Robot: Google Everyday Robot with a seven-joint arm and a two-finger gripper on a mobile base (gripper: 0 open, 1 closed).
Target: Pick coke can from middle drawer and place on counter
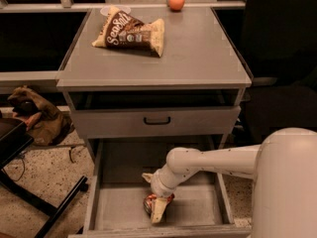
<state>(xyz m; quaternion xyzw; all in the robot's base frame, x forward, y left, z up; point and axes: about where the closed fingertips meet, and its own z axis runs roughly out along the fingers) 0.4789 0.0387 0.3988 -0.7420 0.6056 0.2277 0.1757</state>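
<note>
Where the middle drawer [116, 209] stands pulled out at the foot of the cabinet, its bare grey floor and low side walls hold only two things: the coke can [150, 203] and the gripper [156, 208]. The can lies on the drawer floor near the front wall, about midway across. It shows as a small red-orange patch with a silvery end turned to the left. A pale part of the gripper crosses in front of it and hides most of its body, so no markings can be read. The gripper sits low in the drawer right at the can, at the end of a white arm [213, 161] that comes in from the right. The pincer is not pinching the can, only set open about it.

Above the open drawer is a grey drawer front [198, 121] with a black handle [157, 120], and over it a dark recess under the counter [198, 53]. On the counter a brown chip bag [130, 31] lies flat towards the far left, and an orange fruit [176, 1] rests at the far edge. A white round object [115, 9] is half hidden behind the bag. The robot body [290, 182] fills the lower right corner and is cut off by the edge. A brown heap [37, 115] lies on the floor at the left; what it is cannot be told.
</note>
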